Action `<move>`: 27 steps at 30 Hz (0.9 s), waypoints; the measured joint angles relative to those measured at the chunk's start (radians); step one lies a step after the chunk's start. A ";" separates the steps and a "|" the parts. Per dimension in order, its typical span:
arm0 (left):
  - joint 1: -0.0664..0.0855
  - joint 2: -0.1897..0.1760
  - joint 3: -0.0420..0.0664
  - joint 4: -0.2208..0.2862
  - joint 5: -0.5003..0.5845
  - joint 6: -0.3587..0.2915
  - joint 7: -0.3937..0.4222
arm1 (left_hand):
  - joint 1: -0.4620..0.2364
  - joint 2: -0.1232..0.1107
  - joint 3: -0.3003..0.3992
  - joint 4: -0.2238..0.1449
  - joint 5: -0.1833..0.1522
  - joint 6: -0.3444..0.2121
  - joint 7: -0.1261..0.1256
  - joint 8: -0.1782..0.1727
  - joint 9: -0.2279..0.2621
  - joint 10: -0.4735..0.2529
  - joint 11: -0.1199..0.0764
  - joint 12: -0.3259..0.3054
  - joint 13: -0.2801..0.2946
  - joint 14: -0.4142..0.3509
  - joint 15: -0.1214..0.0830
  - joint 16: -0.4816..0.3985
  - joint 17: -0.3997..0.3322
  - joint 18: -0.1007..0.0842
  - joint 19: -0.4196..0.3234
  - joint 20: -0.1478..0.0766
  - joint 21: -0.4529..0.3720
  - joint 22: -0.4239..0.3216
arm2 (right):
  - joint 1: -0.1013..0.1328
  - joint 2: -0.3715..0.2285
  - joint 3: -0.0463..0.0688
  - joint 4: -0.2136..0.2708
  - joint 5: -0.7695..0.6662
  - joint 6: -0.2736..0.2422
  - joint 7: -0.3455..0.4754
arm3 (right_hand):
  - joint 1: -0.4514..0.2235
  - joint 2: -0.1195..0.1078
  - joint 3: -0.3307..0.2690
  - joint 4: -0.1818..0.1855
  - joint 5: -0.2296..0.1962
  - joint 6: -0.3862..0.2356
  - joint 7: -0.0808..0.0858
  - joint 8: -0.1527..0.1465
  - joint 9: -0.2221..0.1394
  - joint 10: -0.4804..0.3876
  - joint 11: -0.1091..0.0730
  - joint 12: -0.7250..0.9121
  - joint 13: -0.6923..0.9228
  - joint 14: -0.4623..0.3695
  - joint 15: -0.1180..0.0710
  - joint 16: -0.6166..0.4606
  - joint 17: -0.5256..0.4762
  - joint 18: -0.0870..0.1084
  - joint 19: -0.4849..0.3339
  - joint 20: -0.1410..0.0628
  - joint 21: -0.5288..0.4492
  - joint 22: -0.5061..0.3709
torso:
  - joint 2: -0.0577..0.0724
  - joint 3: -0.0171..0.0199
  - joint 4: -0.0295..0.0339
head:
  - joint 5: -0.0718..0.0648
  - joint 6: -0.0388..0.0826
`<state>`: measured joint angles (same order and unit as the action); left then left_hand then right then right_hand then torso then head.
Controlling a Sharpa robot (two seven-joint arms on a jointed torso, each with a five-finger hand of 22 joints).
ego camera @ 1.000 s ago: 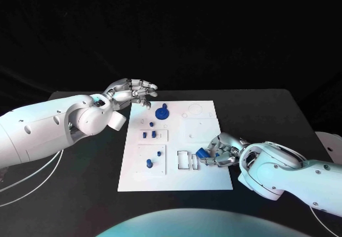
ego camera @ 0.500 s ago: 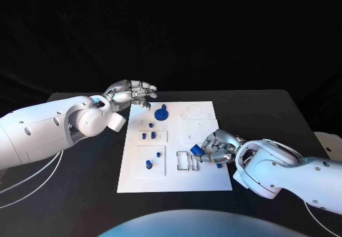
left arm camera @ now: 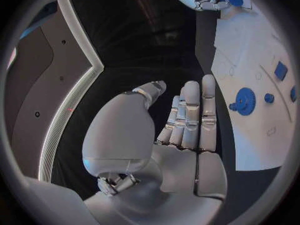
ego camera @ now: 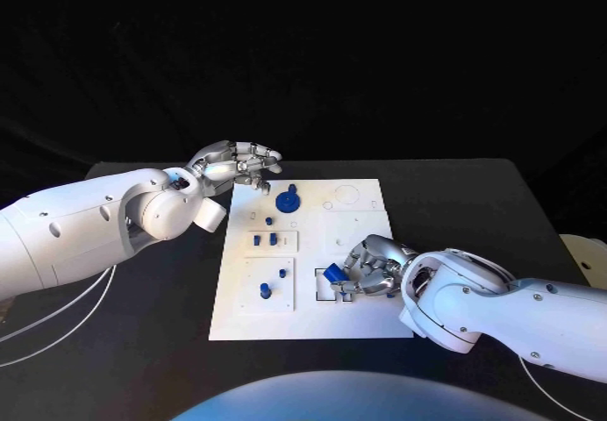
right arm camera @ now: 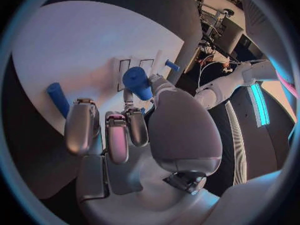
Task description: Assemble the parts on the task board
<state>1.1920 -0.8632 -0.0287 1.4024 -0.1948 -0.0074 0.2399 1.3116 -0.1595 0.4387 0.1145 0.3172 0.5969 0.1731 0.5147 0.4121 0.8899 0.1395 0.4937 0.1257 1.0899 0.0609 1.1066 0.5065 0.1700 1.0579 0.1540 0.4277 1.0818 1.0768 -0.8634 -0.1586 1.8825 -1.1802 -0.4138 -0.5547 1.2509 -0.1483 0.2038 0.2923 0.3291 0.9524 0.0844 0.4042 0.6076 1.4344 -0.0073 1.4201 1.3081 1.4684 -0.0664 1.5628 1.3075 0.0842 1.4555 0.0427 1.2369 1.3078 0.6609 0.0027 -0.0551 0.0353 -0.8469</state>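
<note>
Near edge first. The right hand point(ego camera: 369, 270) sits low right of centre in the head view, over the near right part of the task board point(ego camera: 360, 324). It pinches a small blue block point(ego camera: 334, 274) between thumb and fingertips, other fingers curled close beside. The block hangs just above the pair of rectangular slots point(ego camera: 326, 285) near the board's lower middle; whether it touches the rim of a slot cannot be told. The right wrist view shows the same piece as a rounded blue block point(right arm camera: 138, 82) at the fingertips, with a loose blue peg point(right arm camera: 58, 99) lying on the white plate off to the side.

Handling, as a judgement: the block looks rigid, light, smooth plastic, likely slick against metal fingers. Best held across its round sides, high enough to leave the lower end free to enter the slot.

Mid-board: small blue pieces point(ego camera: 263, 238) stand in a recess left of centre; another blue knob point(ego camera: 266, 290) below them.

Far end: a blue gear point(ego camera: 287, 203) stands near the upper left of the board. The left hand point(ego camera: 240, 164) hovers just beyond that corner, holding nothing, fingers partly bent in the head view, straight and together in the left wrist view.
</note>
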 measured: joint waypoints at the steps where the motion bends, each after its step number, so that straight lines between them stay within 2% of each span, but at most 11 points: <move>1: 0.000 0.000 0.000 0.000 0.000 0.000 0.000 | 0.000 0.000 0.000 0.000 0.000 0.000 0.000 0.000 0.000 0.000 0.000 0.000 0.000 0.000 0.000 0.000 0.000 0.000 0.000 0.000 0.000 0.000 | 0.000 0.002 0.000 -0.002 -0.001 0.001 0.000 | -0.014 0.001 0.003 0.003 0.000 0.002 0.002 0.000 0.000 0.000 0.000 0.000 0.000 0.000 0.000 0.000 0.000 0.000 0.000 0.000 0.000 0.000 | 0.000 0.0000 0.0000 | 0.000 0.000; 11: 0.000 0.000 0.000 0.000 0.000 0.001 -0.002 | 0.000 0.000 0.000 0.000 0.000 0.000 0.000 0.000 0.000 0.000 0.000 0.000 0.000 0.000 0.000 0.000 0.000 0.000 0.000 0.000 0.000 0.000 | -0.001 0.019 0.000 -0.006 -0.007 0.013 -0.001 | -0.083 -0.012 0.007 0.004 -0.012 0.008 0.006 0.001 0.018 0.000 0.000 0.000 0.000 0.000 0.000 0.000 0.000 0.000 0.000 0.000 0.000 0.000 | 0.000 0.0009 -0.0013 | 0.004 -0.002; 13: 0.000 0.000 0.000 0.000 0.000 0.002 -0.002 | 0.000 0.000 0.000 0.000 0.000 0.000 0.000 0.000 0.000 0.000 0.000 0.000 0.000 0.000 0.000 0.000 0.000 0.000 0.000 0.000 0.000 0.000 | -0.001 0.021 0.000 -0.006 -0.008 0.018 -0.001 | -0.091 -0.015 0.006 0.004 -0.016 0.014 0.004 0.002 0.019 0.000 0.000 0.000 0.000 0.000 0.000 0.000 0.000 0.000 0.000 0.000 0.000 0.000 | 0.000 0.0009 -0.0014 | 0.004 -0.003; 16: 0.000 0.000 0.000 0.000 0.000 0.002 -0.002 | 0.000 0.000 0.000 0.000 0.000 0.000 0.000 0.000 0.000 0.000 0.000 0.000 0.000 0.000 0.000 0.000 0.000 0.000 0.000 0.000 0.000 0.000 | -0.001 0.022 0.000 -0.006 -0.010 0.023 -0.001 | -0.103 -0.022 -0.004 0.000 -0.018 0.029 -0.011 0.002 0.020 0.000 0.000 0.000 0.000 0.000 0.000 0.000 0.000 0.000 0.000 0.000 0.000 0.000 | 0.000 0.0008 -0.0013 | 0.004 -0.004; 18: 0.000 -0.001 0.000 0.000 0.000 0.002 -0.002 | 0.000 0.000 0.000 0.000 0.000 0.000 0.000 0.000 0.000 0.000 0.000 0.000 0.000 0.000 0.000 0.000 0.000 0.000 0.000 0.000 0.000 0.000 | -0.001 0.022 0.000 -0.006 -0.013 0.027 -0.001 | -0.104 -0.023 -0.005 0.002 -0.018 0.029 -0.011 0.002 0.022 0.000 0.000 0.000 0.000 0.000 0.000 0.000 0.000 0.000 0.000 0.000 -0.005 0.000 | 0.000 0.0005 -0.0012 | 0.005 -0.005; 19: 0.000 -0.001 0.000 0.000 0.000 0.002 -0.002 | 0.000 0.000 0.000 0.000 0.000 0.000 0.000 0.000 0.000 0.000 0.000 0.000 0.000 0.000 0.000 0.000 0.000 0.000 0.000 0.000 0.000 0.000 | -0.001 0.022 0.000 -0.006 -0.014 0.028 -0.001 | -0.108 -0.027 -0.007 0.003 -0.018 0.036 -0.018 0.002 0.023 0.000 0.000 0.000 0.000 0.000 0.000 0.000 0.000 0.000 0.000 0.000 -0.005 0.000 | 0.000 0.0004 -0.0012 | 0.005 -0.005; 26: 0.000 -0.001 0.000 -0.002 0.000 0.002 -0.003 | 0.000 0.000 0.000 0.000 0.000 0.000 0.000 0.000 0.000 0.000 0.000 0.000 0.000 0.000 0.000 0.000 0.000 0.000 0.000 0.000 0.000 0.000 | -0.001 0.024 0.000 -0.013 -0.025 0.033 -0.004 | -0.122 -0.020 -0.011 0.002 -0.013 0.039 -0.021 0.002 0.025 0.000 0.000 0.000 0.000 0.000 0.000 0.000 0.000 0.000 0.000 0.000 -0.004 0.000 | 0.000 0.0005 -0.0012 | 0.008 -0.007; 27: 0.000 -0.001 0.000 -0.002 0.000 0.002 -0.003 | 0.000 0.000 0.000 0.000 0.000 0.000 0.000 0.000 0.000 0.000 0.000 0.000 0.000 0.000 0.000 0.000 0.000 0.000 0.000 0.000 0.000 0.000 | -0.001 0.025 0.000 -0.014 -0.027 0.033 -0.005 | -0.128 -0.020 -0.014 0.004 -0.013 0.044 -0.026 0.002 0.027 0.000 0.000 0.000 0.000 0.000 0.000 0.000 0.000 0.000 0.000 0.000 -0.004 0.000 | 0.000 0.0005 -0.0012 | 0.008 -0.007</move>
<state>1.1920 -0.8638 -0.0290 1.4002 -0.1948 -0.0053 0.2366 1.3117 -0.1595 0.4387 0.1145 0.3171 0.5970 0.1731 0.5146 0.4120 0.8900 0.1395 0.4937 0.1257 1.0899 0.0609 1.1064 0.5066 0.1700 1.0578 0.1539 0.4278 1.0818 1.0761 -0.8386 -0.1584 1.8684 -1.2069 -0.3806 -0.5595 1.1231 -0.1681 0.1901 0.2963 0.3160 0.9959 0.0583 0.4062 0.6342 1.4344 -0.0072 1.4201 1.3078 1.4684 -0.0663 1.5628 1.3075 0.0842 1.4555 0.0429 1.2324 1.3075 0.6607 0.0032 -0.0564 0.0430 -0.8536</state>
